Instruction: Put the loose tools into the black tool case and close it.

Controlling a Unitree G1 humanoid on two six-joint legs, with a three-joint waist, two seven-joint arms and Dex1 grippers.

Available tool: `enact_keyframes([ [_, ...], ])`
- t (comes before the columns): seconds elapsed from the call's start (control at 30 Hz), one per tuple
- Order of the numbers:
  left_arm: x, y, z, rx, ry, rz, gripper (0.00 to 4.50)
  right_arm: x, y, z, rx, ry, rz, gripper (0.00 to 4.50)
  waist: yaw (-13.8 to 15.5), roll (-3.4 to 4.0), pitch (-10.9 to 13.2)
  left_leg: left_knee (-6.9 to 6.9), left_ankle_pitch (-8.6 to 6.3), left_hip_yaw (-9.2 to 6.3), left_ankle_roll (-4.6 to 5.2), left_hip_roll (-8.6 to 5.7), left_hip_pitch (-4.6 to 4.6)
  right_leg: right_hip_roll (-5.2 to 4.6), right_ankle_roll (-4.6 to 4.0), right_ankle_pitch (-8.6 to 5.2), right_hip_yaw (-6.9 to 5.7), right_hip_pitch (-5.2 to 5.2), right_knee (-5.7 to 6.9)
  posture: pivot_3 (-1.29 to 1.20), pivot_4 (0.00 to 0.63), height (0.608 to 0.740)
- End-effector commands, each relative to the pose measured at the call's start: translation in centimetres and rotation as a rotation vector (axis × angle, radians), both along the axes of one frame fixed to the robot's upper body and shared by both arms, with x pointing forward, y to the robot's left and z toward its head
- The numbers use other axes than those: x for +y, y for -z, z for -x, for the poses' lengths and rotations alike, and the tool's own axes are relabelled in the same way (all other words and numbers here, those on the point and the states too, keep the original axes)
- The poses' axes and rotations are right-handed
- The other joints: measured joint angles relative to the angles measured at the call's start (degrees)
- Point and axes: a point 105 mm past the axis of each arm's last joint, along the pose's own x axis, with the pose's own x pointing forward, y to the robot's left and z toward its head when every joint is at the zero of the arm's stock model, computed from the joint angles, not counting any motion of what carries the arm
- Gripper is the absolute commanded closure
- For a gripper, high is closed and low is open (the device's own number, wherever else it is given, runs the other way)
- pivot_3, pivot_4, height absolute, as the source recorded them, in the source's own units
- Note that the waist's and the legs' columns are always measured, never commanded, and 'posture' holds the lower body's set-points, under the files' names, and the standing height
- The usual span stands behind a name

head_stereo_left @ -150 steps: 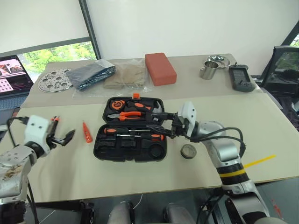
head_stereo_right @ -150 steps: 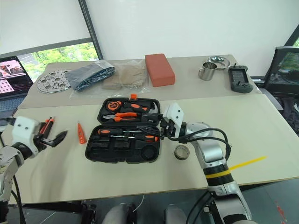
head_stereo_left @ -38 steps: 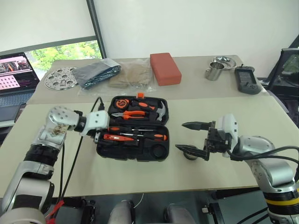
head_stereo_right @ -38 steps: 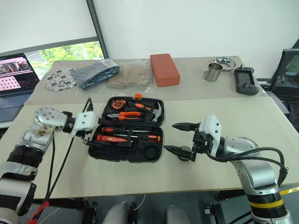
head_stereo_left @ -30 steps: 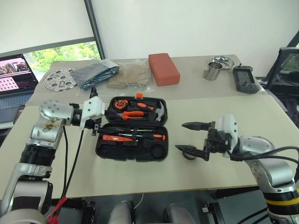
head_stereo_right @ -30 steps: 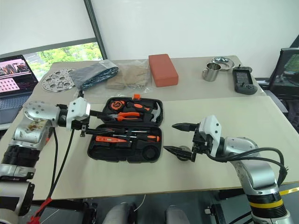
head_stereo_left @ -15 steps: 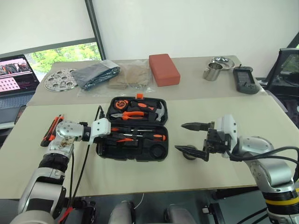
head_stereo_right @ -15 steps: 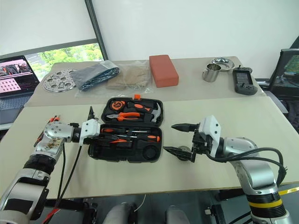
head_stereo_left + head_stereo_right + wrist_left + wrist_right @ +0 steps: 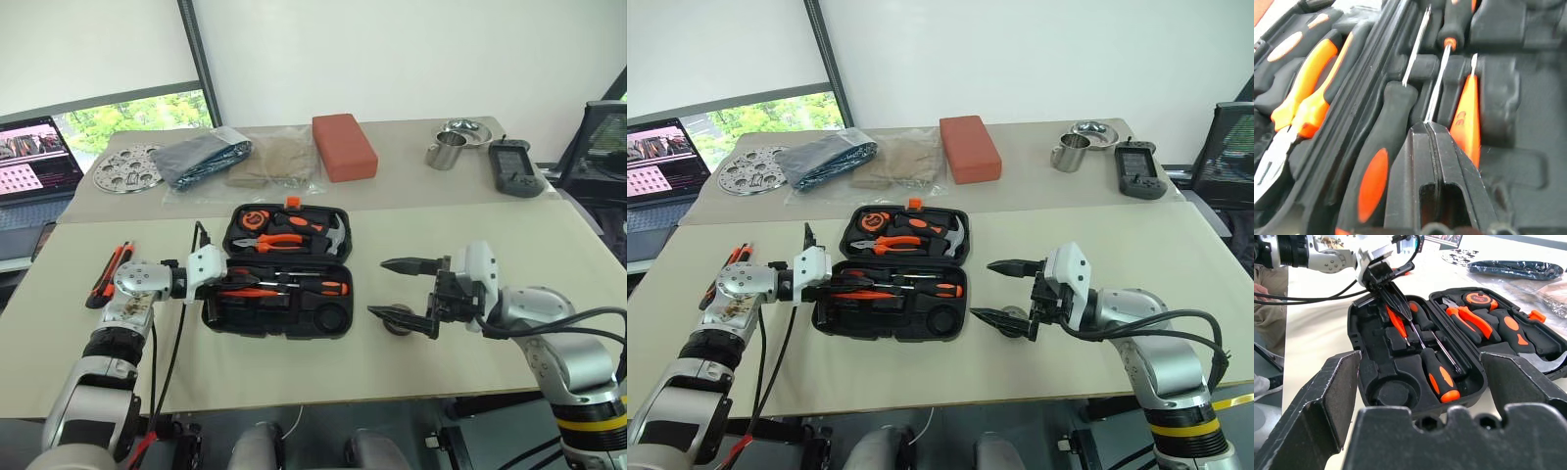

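- The flat black moulded-plastic tool case (image 9: 282, 277) lies open on the beige table (image 9: 549, 245).
- The left gripper (image 9: 1431, 128), fingers pressed together, sits over the case's near half beside the small slim orange screwdriver (image 9: 1467, 115).
- The right gripper (image 9: 399, 289) hangs spread wide, right of the case.
- The orange-and-black utility knife (image 9: 110, 273) lies left of the case.

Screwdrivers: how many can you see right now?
3. All lie in the case's front half: two long black-and-orange ones side by side, and a slim orange one by the left gripper. Others may be hidden.
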Motion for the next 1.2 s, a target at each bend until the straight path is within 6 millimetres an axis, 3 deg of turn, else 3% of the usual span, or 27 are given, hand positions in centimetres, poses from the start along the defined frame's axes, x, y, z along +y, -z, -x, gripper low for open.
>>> enact_keyframes([
  [0.03, 1.5, -4.4, 0.2, -0.082, -0.100, 0.080, 4.49, 0.3, -1.1, 0.0, -0.045, -0.029, -0.014, 0.00, 0.0, -0.02, 0.0, 0.00, 0.00, -0.02, 0.00, 0.01, 0.02, 0.04, 0.00, 0.00, 0.03, 0.02, 0.00, 0.00, 0.150, 0.740],
  [0.13, 2.7, -5.1, 0.8, -0.079, -0.176, 0.096, 4.49, 0.5, -1.0, -0.1, -0.044, -0.042, -0.012, 0.00, -0.2, -0.01, 0.0, -0.04, 0.00, 0.02, 0.00, 0.00, 0.16, 0.05, 0.00, 0.00, 0.16, 0.06, 0.01, 0.00, 0.150, 0.740],
  [0.17, 3.3, -5.3, 0.9, -0.077, -0.217, 0.108, 4.24, 0.5, -1.0, -0.1, -0.045, -0.046, -0.011, 0.00, -0.1, -0.02, 0.0, -0.06, 0.00, 0.03, 0.00, 0.01, 0.18, 0.06, 0.00, 0.00, 0.20, 0.06, 0.00, 0.00, 0.150, 0.740],
  [0.23, 6.7, -5.7, 0.5, -0.100, -0.422, 0.127, 3.74, 0.7, -1.2, -0.1, -0.045, -0.055, -0.021, 0.00, 0.0, -0.04, 0.0, -0.05, 0.00, 0.03, 0.00, 0.01, 0.17, 0.05, 0.00, 0.00, 0.20, 0.06, 0.01, 0.00, 0.150, 0.740],
  [0.37, 15.0, -5.9, 0.0, -0.180, -0.941, 0.136, 2.25, 1.0, -1.4, -0.2, -0.046, -0.071, -0.033, 0.00, -0.1, -0.24, 0.1, -0.06, 0.00, -0.01, 0.00, 0.05, 0.17, 0.05, 0.00, 0.00, 0.20, 0.04, 0.01, 0.00, 0.150, 0.740],
  [0.5, 19.5, -4.2, 1.1, -0.147, -1.203, 0.070, 0.78, 1.4, -1.8, -0.3, -0.048, -0.094, -0.049, 0.00, 0.1, -0.27, 0.2, -0.09, -0.01, -0.01, 0.00, 0.01, 0.18, -0.02, 0.00, 0.00, 0.21, 0.04, 0.00, 0.00, 0.150, 0.740],
  [0.6, 20.6, -1.8, 1.7, -0.064, -1.241, -0.003, 0.03, 1.6, -2.1, -0.6, -0.058, -0.109, -0.058, 0.00, 0.3, -0.30, 0.2, -0.10, -0.01, 0.01, -0.01, -0.02, 0.20, -0.06, 0.00, 0.00, 0.20, 0.05, 0.01, 0.00, 0.150, 0.740],
  [0.83, 22.6, 0.5, 1.5, -0.017, -1.294, -0.106, 0.03, 1.8, -2.7, -0.9, -0.077, -0.113, -0.084, 0.00, 0.7, -0.36, 0.2, -0.12, -0.01, 0.04, -0.03, -0.01, 0.15, -0.06, -0.03, 0.01, 0.13, 0.00, 0.00, 0.00, 0.150, 0.740],
  [0.97, 22.7, 2.2, 1.4, 0.066, -1.268, -0.156, 0.03, 1.8, -2.6, -0.7, -0.077, -0.110, -0.083, 0.00, 0.7, -0.38, 0.2, -0.14, -0.01, 0.05, -0.03, -0.01, 0.15, -0.06, -0.03, 0.02, 0.14, -0.02, 0.01, 0.00, 0.150, 0.740],
  [1.2, 21.6, 5.4, 1.2, 0.358, -1.264, 0.032, 0.03, 1.9, -2.7, -0.8, -0.086, -0.108, -0.086, 0.00, 1.3, -0.25, 0.1, -0.12, -0.01, 0.10, -0.03, -0.05, 0.19, -0.07, -0.03, 0.01, 0.13, 0.00, 0.04, 0.00, 0.150, 0.740],
])
